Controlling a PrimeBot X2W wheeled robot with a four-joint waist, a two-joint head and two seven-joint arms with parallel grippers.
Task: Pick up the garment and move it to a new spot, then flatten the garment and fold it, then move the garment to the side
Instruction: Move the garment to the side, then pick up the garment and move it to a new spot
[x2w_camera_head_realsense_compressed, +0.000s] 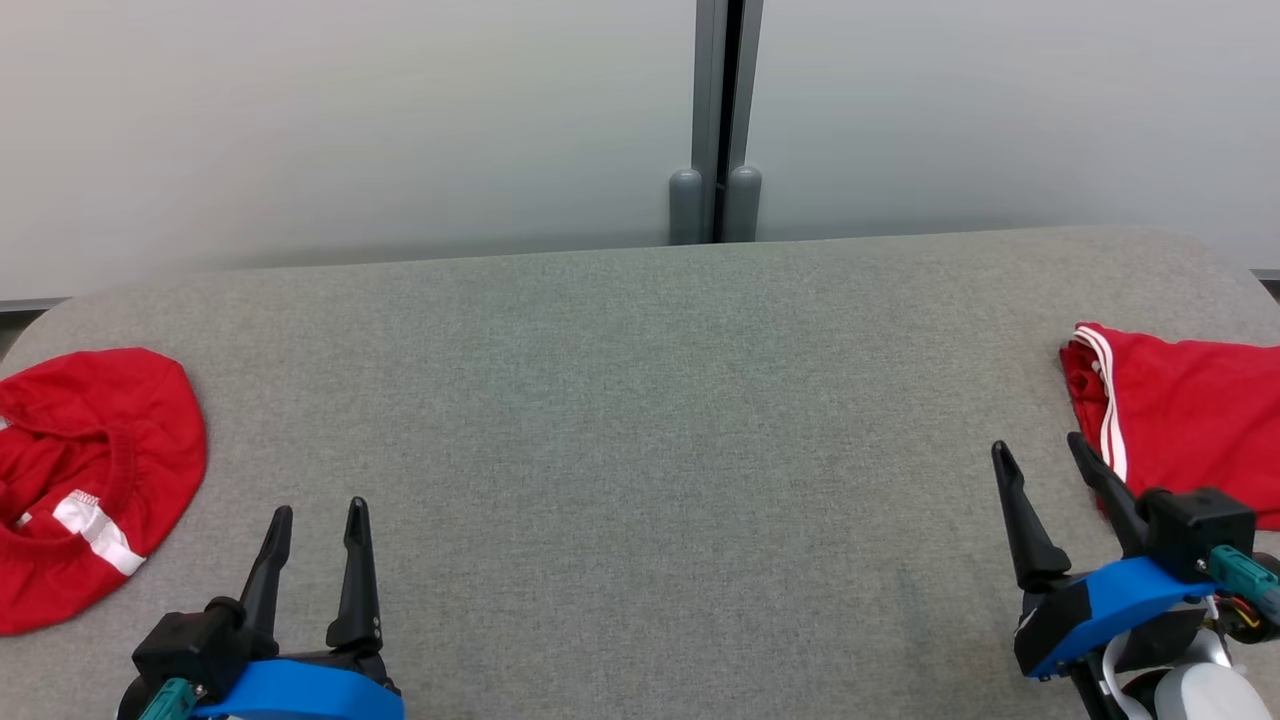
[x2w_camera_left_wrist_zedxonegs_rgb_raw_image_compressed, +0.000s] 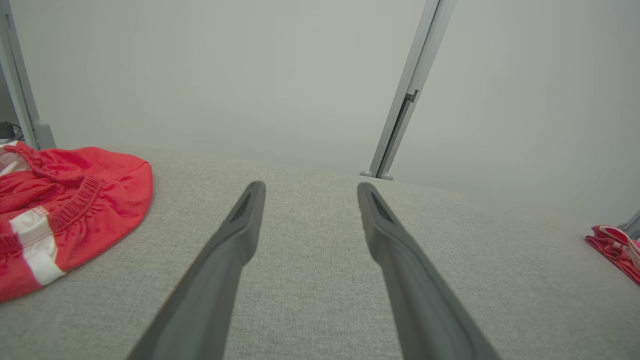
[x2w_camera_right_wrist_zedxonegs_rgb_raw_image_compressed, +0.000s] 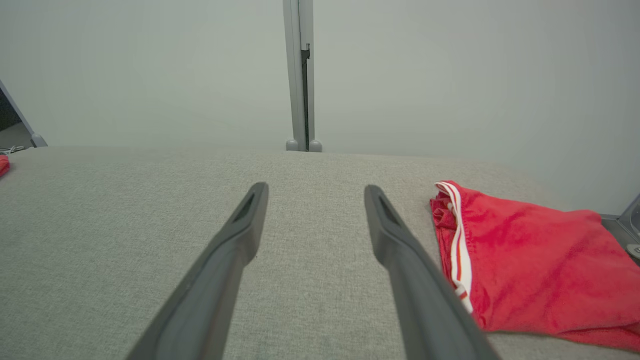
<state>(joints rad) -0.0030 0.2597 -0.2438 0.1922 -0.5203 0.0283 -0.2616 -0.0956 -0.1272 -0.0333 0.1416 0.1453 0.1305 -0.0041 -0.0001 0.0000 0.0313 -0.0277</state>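
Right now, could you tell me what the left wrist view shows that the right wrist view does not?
Left wrist view: the open left tool and, close up, the crumpled red garment with its gathered waistband and white patch. Right wrist view: the open right tool and, close up, the flat red garment with white stripes along its edge. Both: the grey table, the pale wall, the grey post, and a red sliver of the other garment at the frame's edge.
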